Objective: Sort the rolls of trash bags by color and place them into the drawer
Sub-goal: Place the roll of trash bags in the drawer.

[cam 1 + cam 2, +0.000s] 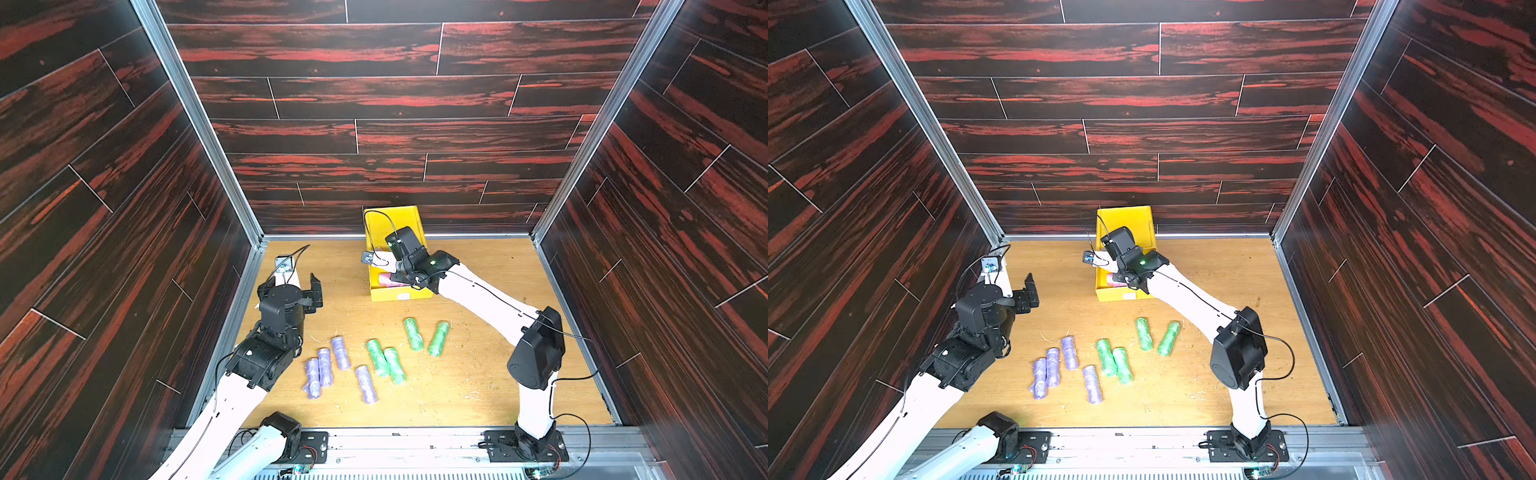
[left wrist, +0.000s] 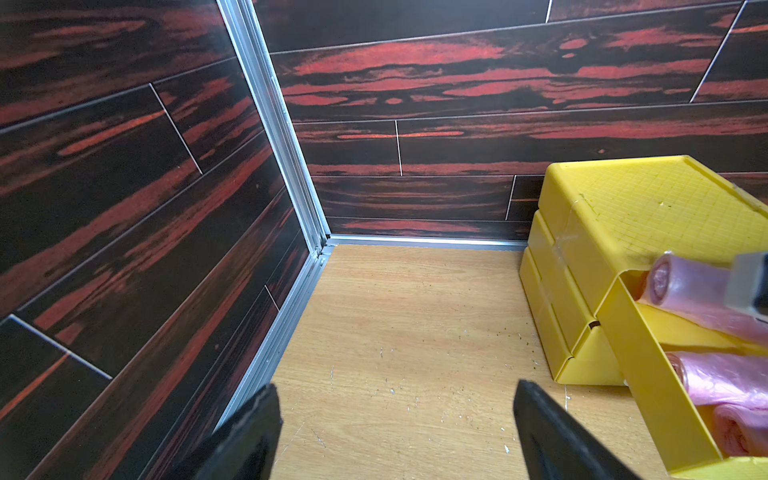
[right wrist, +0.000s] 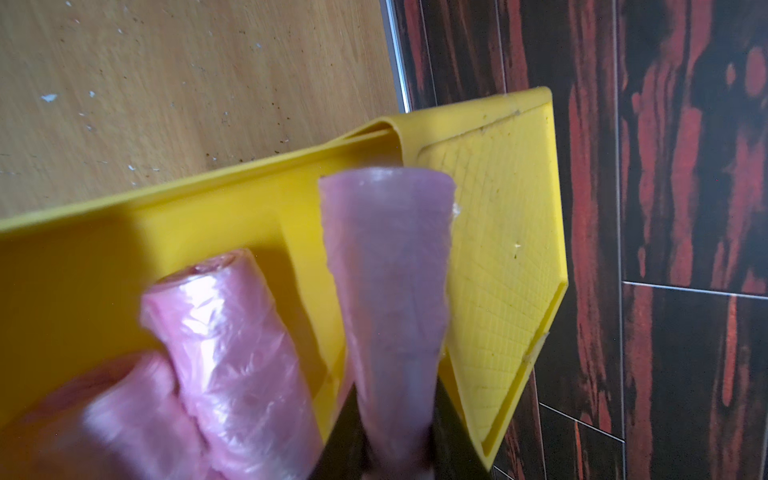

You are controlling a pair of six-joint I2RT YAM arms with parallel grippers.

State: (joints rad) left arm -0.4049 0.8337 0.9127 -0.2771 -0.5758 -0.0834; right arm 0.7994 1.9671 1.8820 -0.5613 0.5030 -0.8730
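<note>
Evidently we meant to group colours: our right gripper (image 3: 395, 451) clamped a pink roll (image 3: 386, 291) over the open drawer (image 3: 83, 257), above pink rolls (image 3: 232, 353) already inside. Our left gripper (image 2: 395, 415) hung wide, empty; green rolls (image 1: 394, 365) and purple rolls (image 1: 340, 353) lay on the table (image 1: 478, 374).

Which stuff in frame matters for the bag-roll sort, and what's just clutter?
Job: yellow drawer unit, top drawer open; pink roll in right gripper over it; pink rolls already inside; four lilac rolls, four green rolls on table; left gripper, open, empty.
Clutter: only crumbs and specks on the table.
</note>
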